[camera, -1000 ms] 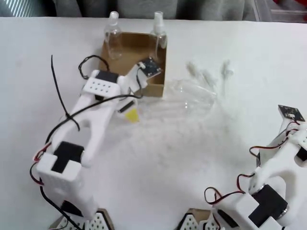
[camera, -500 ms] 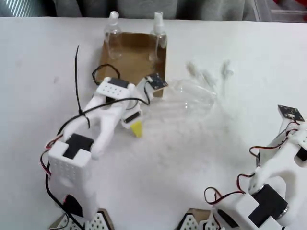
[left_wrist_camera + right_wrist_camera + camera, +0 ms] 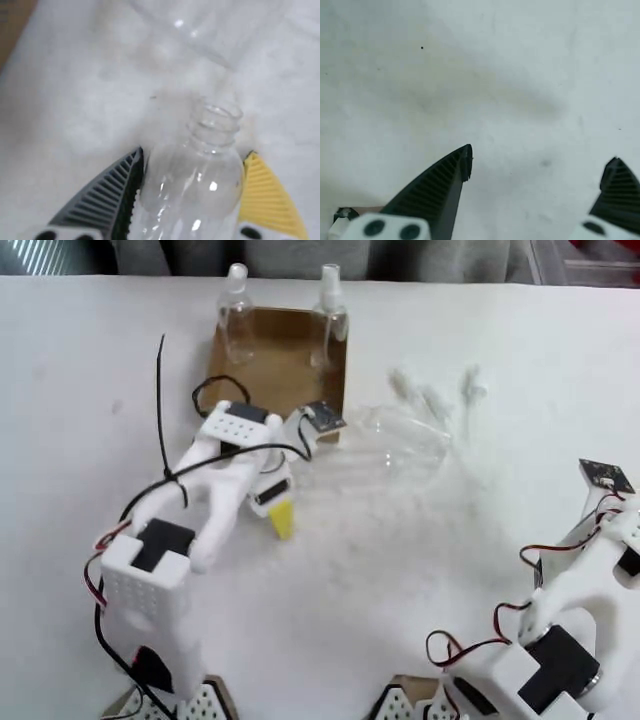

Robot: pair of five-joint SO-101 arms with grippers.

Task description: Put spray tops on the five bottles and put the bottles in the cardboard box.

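While around bottle (image 3: 192, 190), left pincer (image 3: 195, 153) farther back.

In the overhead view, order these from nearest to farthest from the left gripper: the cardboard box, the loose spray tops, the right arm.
1. cardboard box, just behind the left gripper.
2. loose spray tops, lying past the box's right side.
3. right arm, at the table's right edge.

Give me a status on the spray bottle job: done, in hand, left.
Done: two capped bottles stand at the far end of the cardboard box, seemingly inside. In hand: the left gripper is shut on an uncapped bottle. Left: capping and boxing it, plus the loose spray tops and clear bottles lying on the table beside the box; the right gripper hangs open.
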